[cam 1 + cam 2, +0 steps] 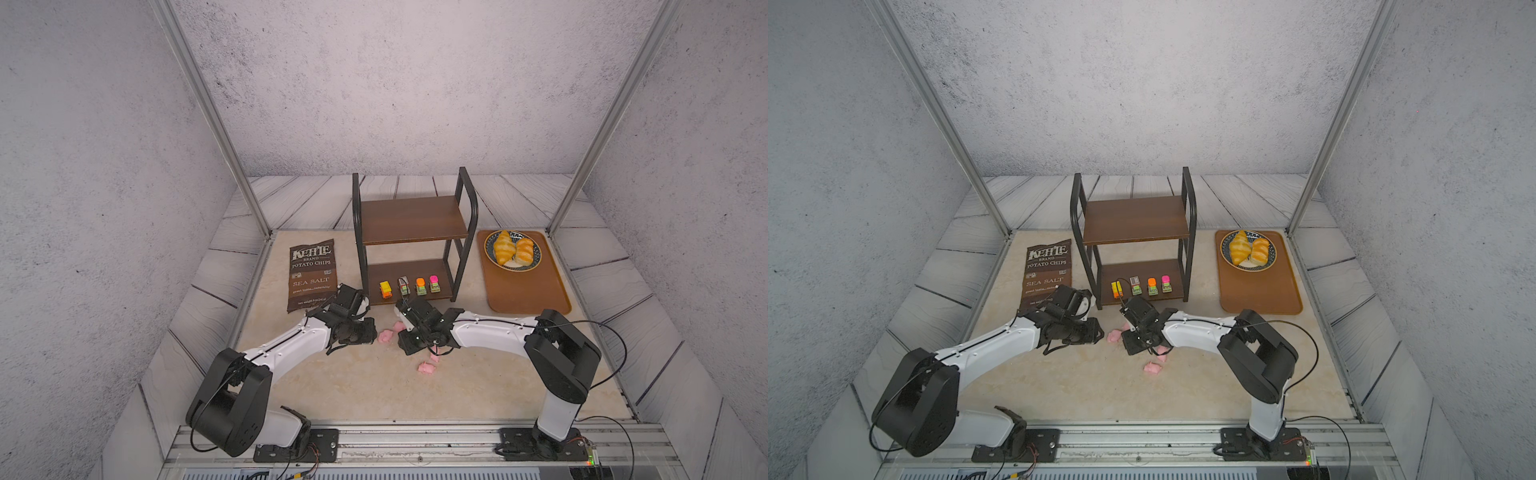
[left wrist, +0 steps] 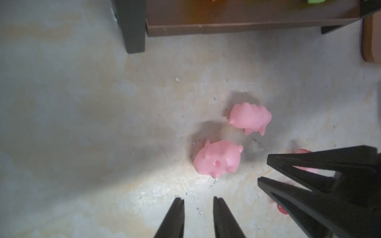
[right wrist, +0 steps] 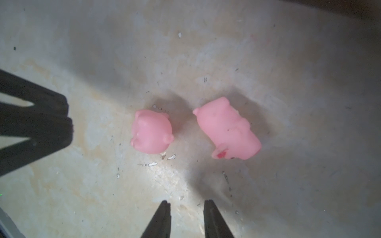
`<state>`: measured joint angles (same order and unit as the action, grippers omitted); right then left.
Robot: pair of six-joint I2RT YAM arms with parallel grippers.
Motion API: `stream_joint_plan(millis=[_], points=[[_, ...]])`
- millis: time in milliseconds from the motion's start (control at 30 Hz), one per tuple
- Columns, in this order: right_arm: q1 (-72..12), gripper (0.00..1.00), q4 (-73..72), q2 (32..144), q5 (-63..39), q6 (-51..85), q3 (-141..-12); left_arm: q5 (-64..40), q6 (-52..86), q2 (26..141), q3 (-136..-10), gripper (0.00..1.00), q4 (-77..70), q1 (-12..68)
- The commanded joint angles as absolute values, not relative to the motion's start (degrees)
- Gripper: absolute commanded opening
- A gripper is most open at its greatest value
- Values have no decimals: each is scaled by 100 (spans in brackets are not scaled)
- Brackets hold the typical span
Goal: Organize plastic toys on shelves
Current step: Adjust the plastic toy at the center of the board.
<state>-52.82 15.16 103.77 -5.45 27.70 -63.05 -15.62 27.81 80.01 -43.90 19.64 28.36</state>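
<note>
Left gripper (image 2: pixel 198 198): jaws slightly apart, empty | right gripper (image 3: pixel 187 202): same | small pink plastic pig (image 2: pixel 218 158): on beige tabletop (image 1: pixel 353 395), just ahead of left tips, body slanted crosswise | left arm looks nearer

Lab test cell: aluminium posts (image 1: pixel 216 124), printed backdrop walls (image 1: pixel 415 83).

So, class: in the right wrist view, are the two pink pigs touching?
Apart: the right wrist view shows bare table between the rounder pig and the longer pig.
</note>
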Motion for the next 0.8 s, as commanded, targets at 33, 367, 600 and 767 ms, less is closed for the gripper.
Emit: stream_joint_plan(millis=[33, 367, 600, 767], points=[[-5309, 29, 1612, 10684, -366, 2904, -6507, -1481, 2560, 8227, -4564, 30, 1632, 2812], [-5310, 29, 1802, 10976, -145, 2964, -6733, -1685, 2528, 9097, -4623, 30, 1138, 2812], [-5306, 29, 1772, 11152, -122, 2860, -6920, -1562, 2565, 9437, -4663, 30, 1132, 2812], [-5309, 29, 1614, 11267, -219, 2727, -7091, -1754, 2544, 9659, -4638, 30, 1187, 2814]])
